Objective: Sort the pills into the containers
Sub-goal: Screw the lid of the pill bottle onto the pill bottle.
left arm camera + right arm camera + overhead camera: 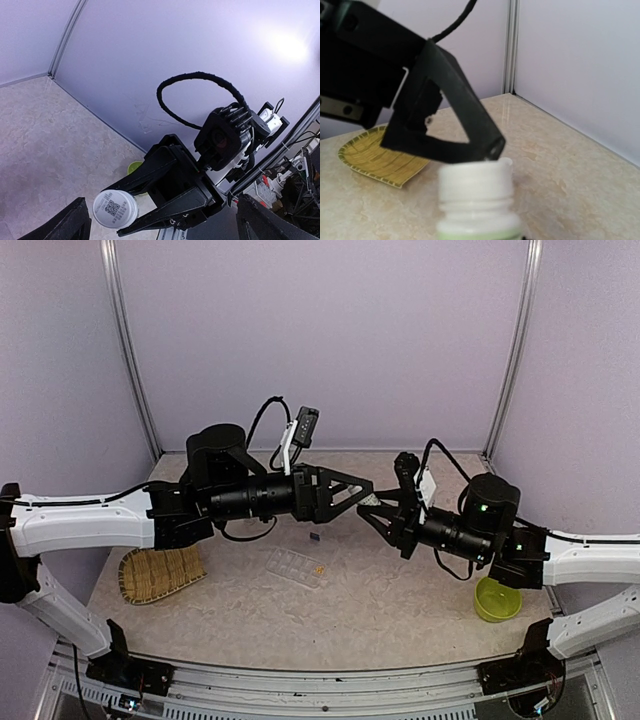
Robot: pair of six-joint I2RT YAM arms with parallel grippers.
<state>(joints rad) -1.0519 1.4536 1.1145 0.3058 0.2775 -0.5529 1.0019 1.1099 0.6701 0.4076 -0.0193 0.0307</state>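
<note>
Overhead: orange pills (pixel 318 570) show at the right end of the clear container (pixel 290 562). A dark speck (pixel 314 537) lies on the surface (pixel 380 610) just behind it, so sorting seems barely begun. Left fingers (pixel 366 492) and right fingers (pixel 390 515) hover beyond the container's right end.

Left wrist: left fingers spread wide; right fingers clamp a white bottle (pixel 116 209).

Right wrist: the bottle's cap looks on.

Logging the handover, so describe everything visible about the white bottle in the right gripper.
The pill bottle is small, white and plastic-looking, with a white cap, ridged rings at the neck and a lime-green label band below. Its round end facing the left arm bears a printed square code. The right gripper is shut on its body, holding it above the table, cap end toward the open left gripper, whose fingertip sits at the cap; contact is unclear.
</note>
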